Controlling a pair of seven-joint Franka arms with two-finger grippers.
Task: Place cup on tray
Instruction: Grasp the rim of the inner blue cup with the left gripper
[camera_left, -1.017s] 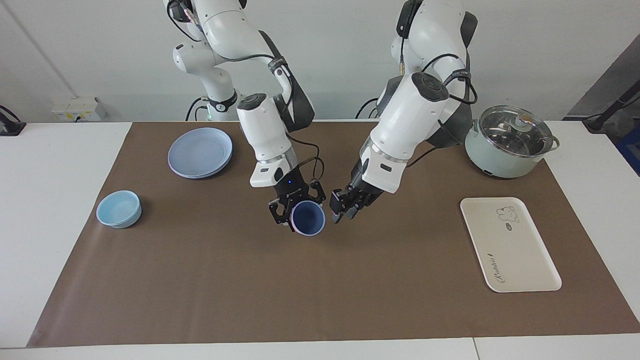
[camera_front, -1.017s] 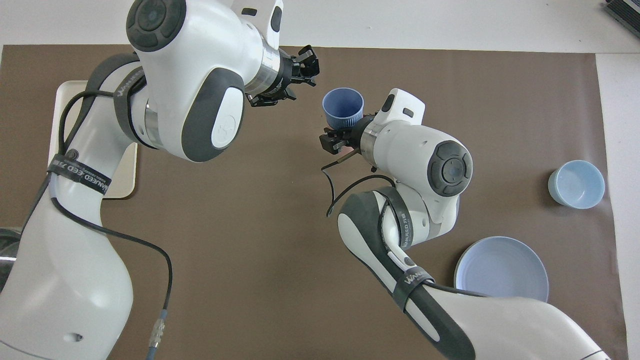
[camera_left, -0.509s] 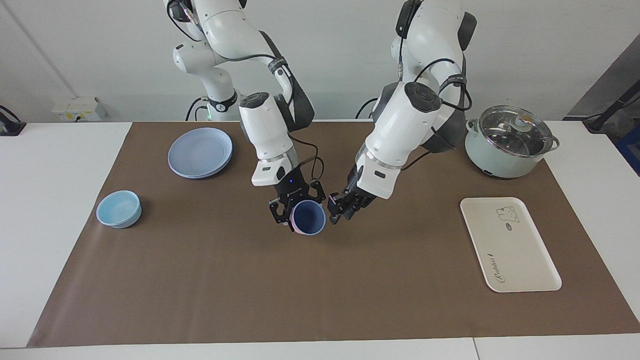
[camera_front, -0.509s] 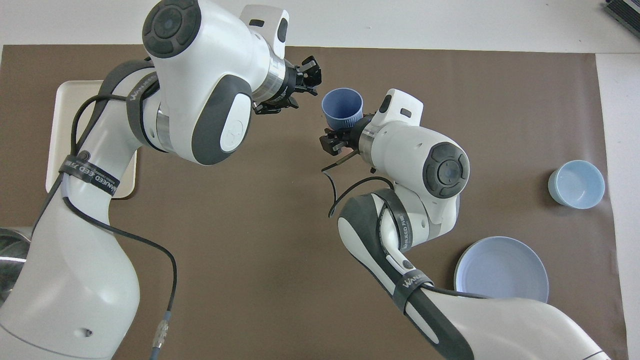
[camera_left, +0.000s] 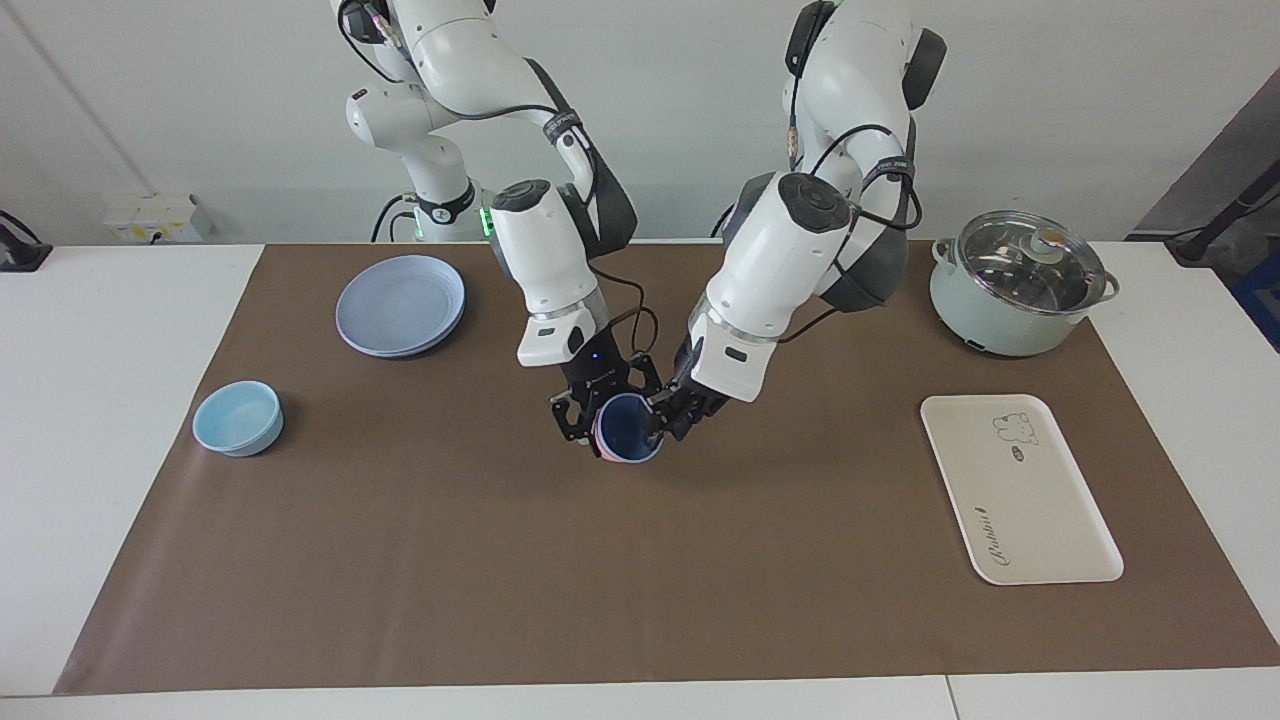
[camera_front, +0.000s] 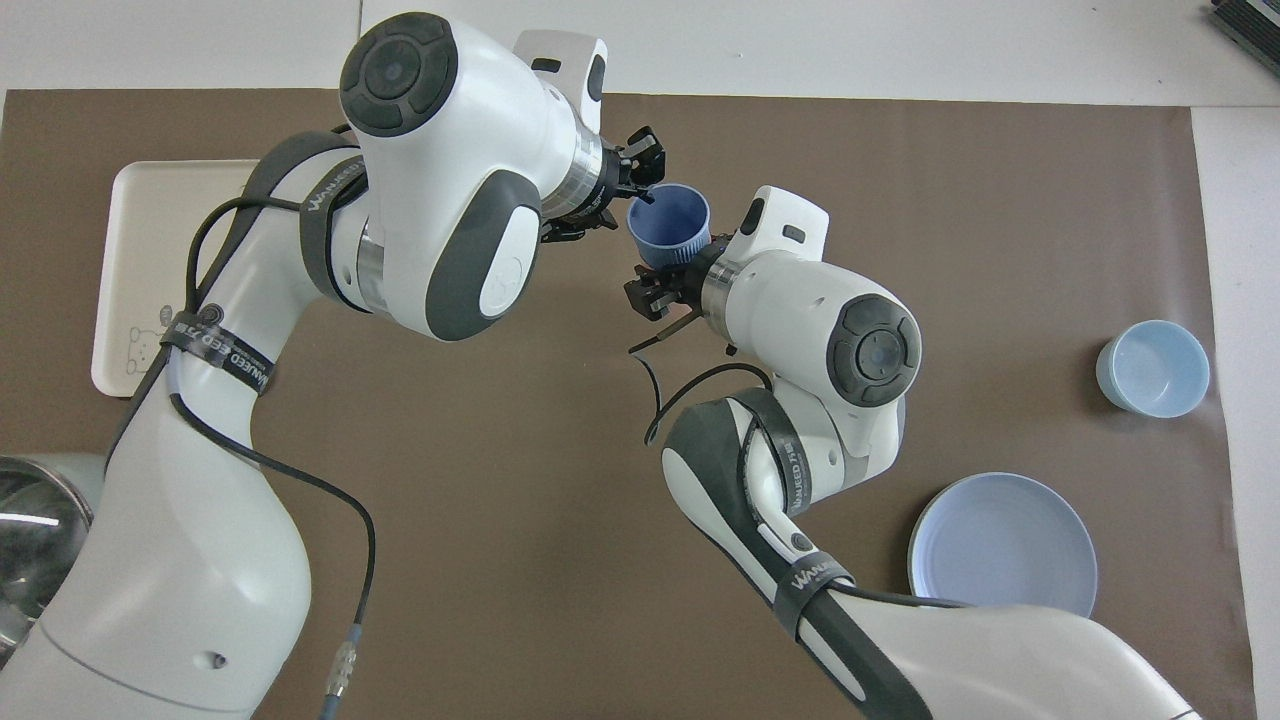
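Note:
The periwinkle-blue cup (camera_left: 628, 426) (camera_front: 668, 213) hangs tilted over the middle of the brown mat, its dark-blue mouth facing up and away from the robots. My right gripper (camera_left: 598, 428) (camera_front: 672, 263) is shut on its lower part. My left gripper (camera_left: 667, 414) (camera_front: 641, 181) is open and right against the cup's rim on the left arm's side, one fingertip overlapping the rim in the overhead view. The cream-white tray (camera_left: 1020, 500) (camera_front: 135, 240) lies flat at the left arm's end of the mat, partly covered by the left arm in the overhead view.
A pale green pot with a glass lid (camera_left: 1020, 285) (camera_front: 30, 520) stands nearer to the robots than the tray. A round blue plate (camera_left: 400, 303) (camera_front: 1003, 545) and a light-blue bowl (camera_left: 238, 417) (camera_front: 1152, 367) sit toward the right arm's end.
My left gripper has closed the gap to the cup and now meets its rim. The right gripper has carried the cup a little toward the left arm.

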